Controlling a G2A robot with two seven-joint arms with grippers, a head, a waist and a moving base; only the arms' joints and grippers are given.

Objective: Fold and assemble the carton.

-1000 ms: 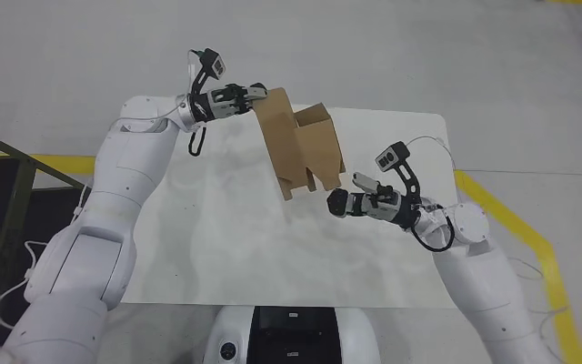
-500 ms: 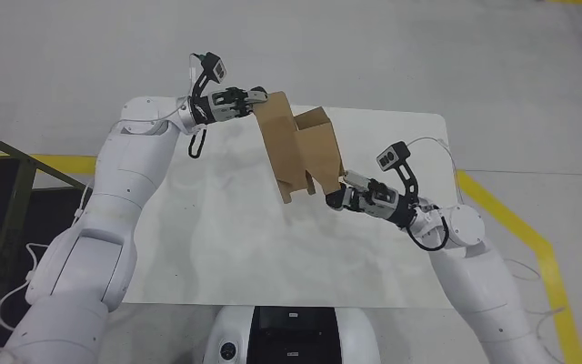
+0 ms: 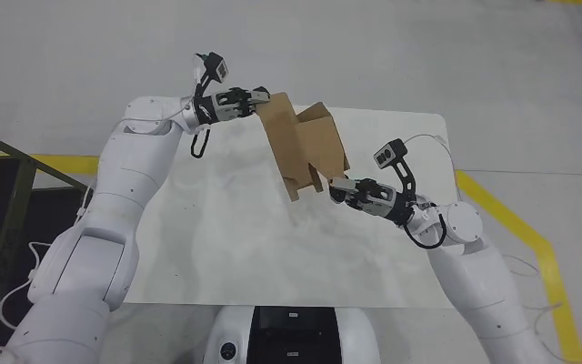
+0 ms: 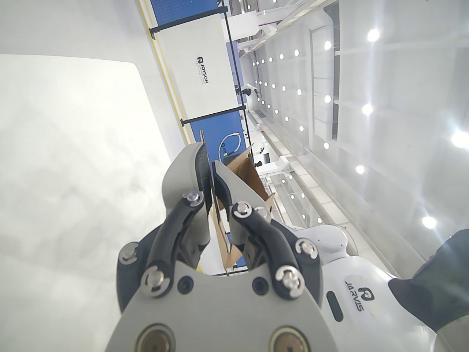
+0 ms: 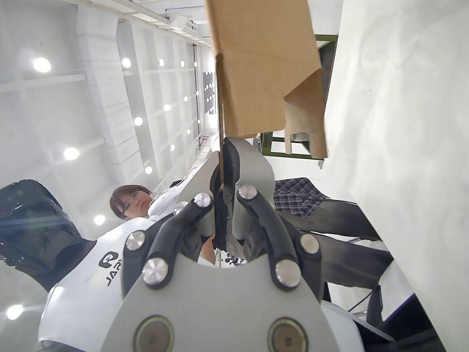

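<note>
Right gripper, just right of ctr in the top view: fingers pinched narrow on a bottom flap of the carton, thin board edge btwn the pads. The carton hangs off the table, upper ctr of frame. It's tilted and half opened into a tube, w/ the bottom flaps loose. Left gripper, upper left: fingers clamped tight on the carton's top edge.

Step looks like squaring the tube & turning in a flap. Best done w/ left as fixed anchor. Right should swing the flap along its crease, not tug outward, else the board may slip or tear. Go slow.

No print seen on the carton faces. Far off in the left wrist view, upper ctr, a white panel carries a small logo & word, left unread.
</note>
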